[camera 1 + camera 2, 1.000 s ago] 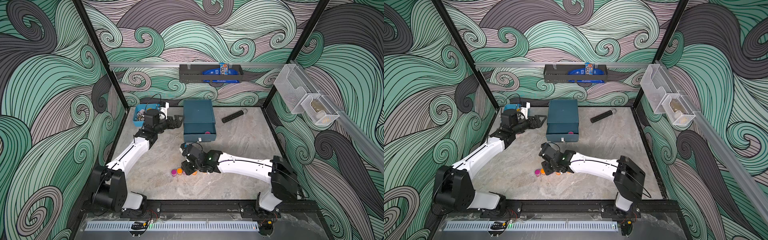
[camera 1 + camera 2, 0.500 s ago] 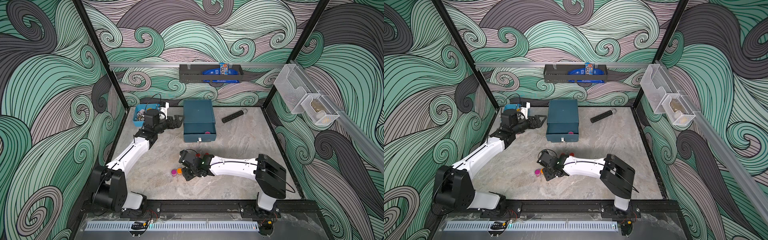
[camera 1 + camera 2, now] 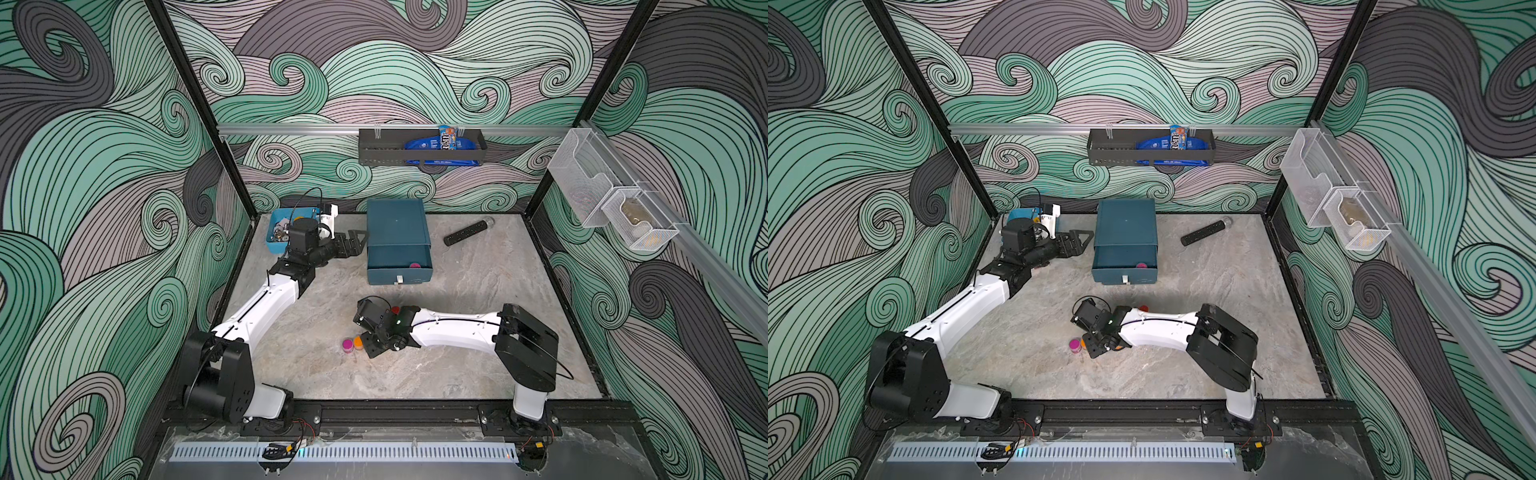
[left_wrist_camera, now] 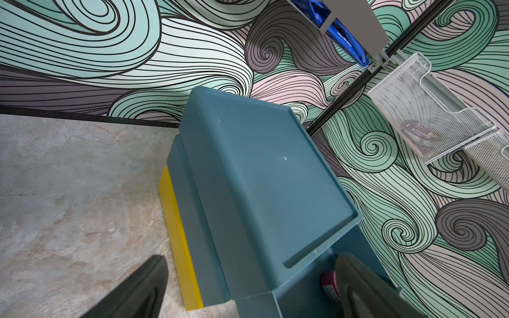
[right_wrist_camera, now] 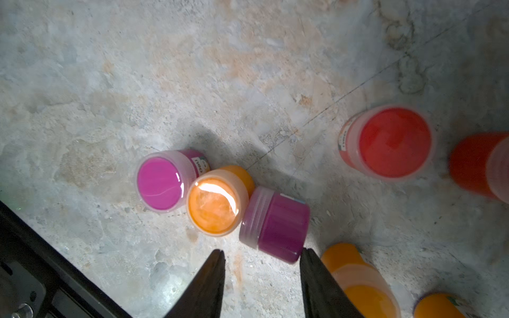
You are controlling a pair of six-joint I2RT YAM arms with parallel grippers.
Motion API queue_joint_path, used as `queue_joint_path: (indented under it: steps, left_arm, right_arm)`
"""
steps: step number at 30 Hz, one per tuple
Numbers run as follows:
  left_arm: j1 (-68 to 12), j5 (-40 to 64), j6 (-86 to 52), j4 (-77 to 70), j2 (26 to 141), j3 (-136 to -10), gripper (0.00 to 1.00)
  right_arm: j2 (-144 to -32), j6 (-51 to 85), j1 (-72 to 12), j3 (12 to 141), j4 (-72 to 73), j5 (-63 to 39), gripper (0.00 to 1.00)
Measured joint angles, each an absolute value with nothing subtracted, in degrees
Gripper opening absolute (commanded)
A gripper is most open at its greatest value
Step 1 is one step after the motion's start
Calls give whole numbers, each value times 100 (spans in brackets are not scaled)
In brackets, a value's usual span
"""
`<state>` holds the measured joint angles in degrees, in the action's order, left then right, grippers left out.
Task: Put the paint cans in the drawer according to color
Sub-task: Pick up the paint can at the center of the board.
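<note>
Blue bin [image 3: 275,246]: back-left corner of the stone-look table [image 3: 478,374], with silvery bits inside.
Left gripper [image 3: 356,242]: jaws spread wide with nothing in them, hanging just left of the teal chest.
Huddle of cans: an upright pink can [image 5: 161,183] touches an upright orange can [image 5: 213,206]. That one touches a magenta can [image 5: 275,224] lying on its side (a tight little trio).
Right gripper [image 5: 263,251]: low over the table, jaws parted and gripping nothing. The tips sit right at the tipped magenta can.
Another orange can [image 5: 358,278]: upright just beside the outer face of one right finger [image 5: 319,286].
Red cans: one upright red can [image 5: 391,141] and a second red can [image 5: 476,162] upright next to it, both apart from the huddle.
Teal chest [image 3: 397,224]: back centre of the table. One drawer [image 3: 382,255] is slid out toward the front, with a lone pink pot [image 3: 414,265] toward its right side.
Black bar [image 3: 465,232]: lies flat on the table to the right of the chest.
Wire baskets [image 3: 602,195]: hung on the right wall.
</note>
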<state>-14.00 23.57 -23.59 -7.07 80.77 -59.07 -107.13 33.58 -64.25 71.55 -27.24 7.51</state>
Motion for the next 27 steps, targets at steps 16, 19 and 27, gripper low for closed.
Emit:
queue_joint_path:
  steps: [16,19,27]
  left_arm:
    - [-1389,2359,-2359,-707,8077,-5907,98]
    - [-1389,2359,-2359,-707,8077,-5907,98]
    - [-1387,2359,-2359,-707,8077,-5907,98]
  right_arm:
    - [-11069,3347,-6388,7216,-2722,875,47]
    - [-11091,3341,-6388,7229,-2720,921,44]
    - [-11100,3321,-6388,7231,-2683,1066,24]
